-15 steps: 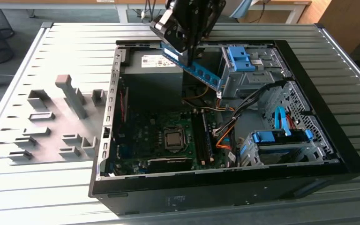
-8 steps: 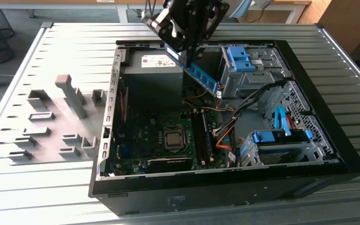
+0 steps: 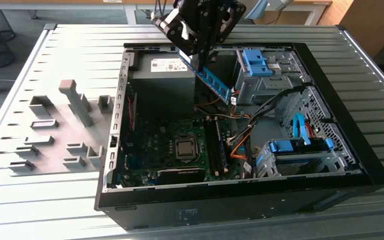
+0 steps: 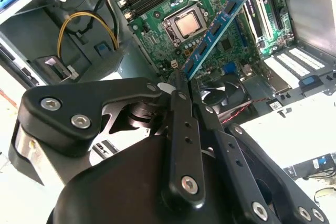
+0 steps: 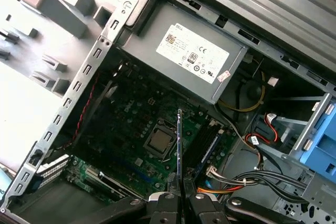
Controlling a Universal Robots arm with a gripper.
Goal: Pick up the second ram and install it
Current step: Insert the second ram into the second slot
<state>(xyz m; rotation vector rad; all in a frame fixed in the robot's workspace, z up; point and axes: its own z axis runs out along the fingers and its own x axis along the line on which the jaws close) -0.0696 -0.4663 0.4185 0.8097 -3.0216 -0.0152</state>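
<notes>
**A:** Blue-green board, black chips in a row — that's your second ram [image 3: 213, 83], and your gripper [image 3: 197, 59] has it clenched partway along its length. It hangs tilted in the air above the open computer case [image 3: 352, 150], over the motherboard [image 3: 168, 150], touching nothing else.

**B:** How do you reckon it'll handle?

**A:** I'd guess light and stiff, but thin, so probably fragile if you twist it. Your jaws are pinching the flat faces partway along the stick, which looks sensible; in the first wrist view you're seeing the stick [image 5: 179, 145] edge-on, a thin dark line running out over the silver processor [image 5: 159, 141].

**B:** And around it?

**A:** Ribbed metal surface [image 3: 58, 200], grey plastic holder blocks [image 3: 72, 107], chunky blue drive clips [image 3: 259, 62], bundled cables [image 3: 245, 132].
</notes>
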